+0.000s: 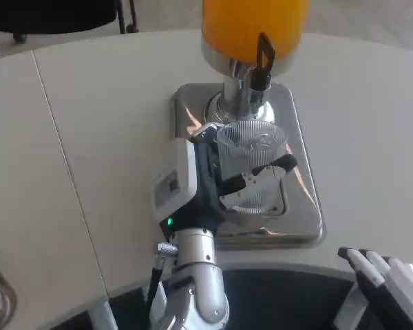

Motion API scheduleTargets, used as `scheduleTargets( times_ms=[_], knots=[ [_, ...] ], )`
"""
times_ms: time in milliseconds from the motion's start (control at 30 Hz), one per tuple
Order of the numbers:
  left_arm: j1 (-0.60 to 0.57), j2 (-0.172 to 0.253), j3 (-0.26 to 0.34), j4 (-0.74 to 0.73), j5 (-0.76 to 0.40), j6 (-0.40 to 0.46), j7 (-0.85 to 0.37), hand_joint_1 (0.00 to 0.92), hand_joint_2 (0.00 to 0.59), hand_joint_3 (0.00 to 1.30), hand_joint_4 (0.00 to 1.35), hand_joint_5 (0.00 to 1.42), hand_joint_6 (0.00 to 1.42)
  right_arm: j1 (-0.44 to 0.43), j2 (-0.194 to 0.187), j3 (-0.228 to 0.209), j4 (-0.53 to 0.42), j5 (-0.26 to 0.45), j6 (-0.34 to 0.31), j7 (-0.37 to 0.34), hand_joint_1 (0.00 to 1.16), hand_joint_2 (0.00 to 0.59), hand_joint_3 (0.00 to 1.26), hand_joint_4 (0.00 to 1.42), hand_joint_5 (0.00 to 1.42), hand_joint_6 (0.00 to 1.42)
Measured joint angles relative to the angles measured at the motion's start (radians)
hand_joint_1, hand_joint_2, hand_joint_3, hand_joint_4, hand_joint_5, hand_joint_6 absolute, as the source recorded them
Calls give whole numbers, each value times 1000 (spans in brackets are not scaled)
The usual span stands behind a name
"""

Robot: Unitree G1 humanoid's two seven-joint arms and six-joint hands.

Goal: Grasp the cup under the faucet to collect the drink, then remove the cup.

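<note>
Cup held ready beneath the faucet.
At frame centre the left hand wraps the ribbed cup above the steel tray, keeping it under the faucet; the right hand idles, fingers loosely extended.

**Cup under faucet, upright**

Clear ribbed cup is held upright at frame centre above the shiny metal drip tray, just below the black-handled faucet of the orange drink dispenser, top centre. Fill level unclear.
</note>
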Motion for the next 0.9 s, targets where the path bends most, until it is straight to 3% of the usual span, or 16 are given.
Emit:
scheduleTargets(
  times_ms=[367,600,800,900],
  knots=[
    [-19,0,-23,18,1,36,41,508,44,711,783,1081,1354,-7,-3,-21,0,39,10,1,435,449,34,0,0,0],
    [-48,0,-26,45,0,56,45,359,103,504,510,872,1193,-18,-11,-40,0,54,17,10,437,454,34,0,0,0],
    [-54,-2,-31,59,0,58,45,295,107,428,354,711,1022,-24,-13,-42,0,59,28,12,439,457,34,0,0,0],
    [-54,-2,-33,63,-1,58,45,265,87,339,214,558,781,-25,-13,-42,0,60,33,12,440,457,34,0,0,0]
  ],
)
